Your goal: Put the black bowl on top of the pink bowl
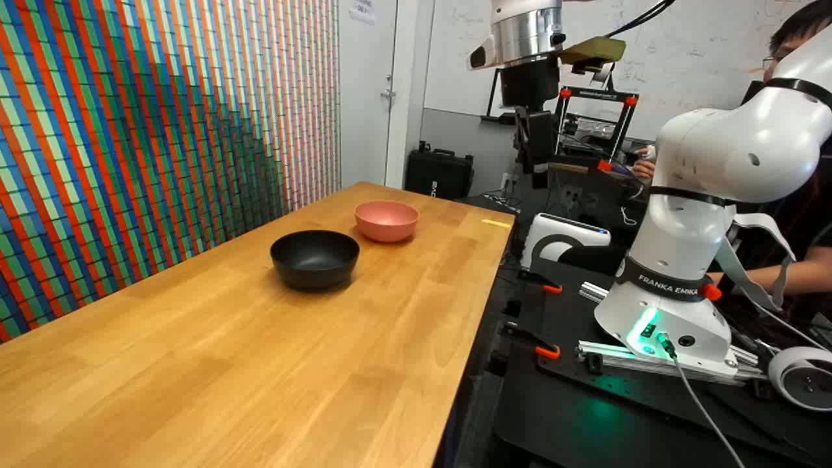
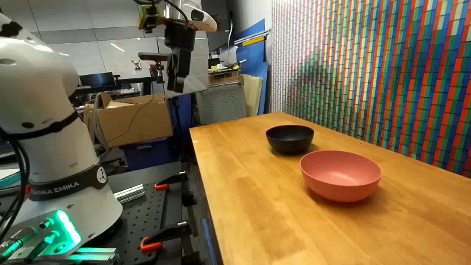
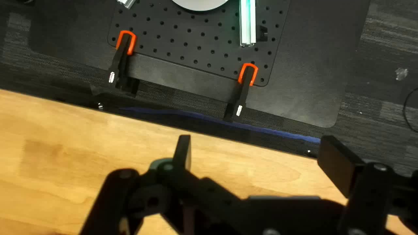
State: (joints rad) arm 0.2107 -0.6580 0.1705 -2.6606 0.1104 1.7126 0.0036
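The black bowl (image 1: 315, 270) stands upright on the wooden table, and it also shows in an exterior view (image 2: 290, 143). The pink bowl (image 1: 387, 224) stands upright beside it, slightly apart, near the patterned wall; it also shows in an exterior view (image 2: 340, 180). Both bowls look empty inside. My gripper (image 3: 254, 147) is open with nothing between its fingers. It hangs high above the table's robot-side edge, well away from both bowls, as both exterior views show (image 1: 538, 175) (image 2: 177, 84). Neither bowl is in the wrist view.
The wooden table (image 1: 338, 364) has its edge along the robot's mount (image 3: 196, 88), with a dark gap between. Orange-tipped clamps (image 3: 125, 49) (image 3: 246, 81) sit on the mount's edge. A colourful tiled wall (image 1: 162, 130) borders the table's far side. A person (image 1: 796, 32) is behind the arm.
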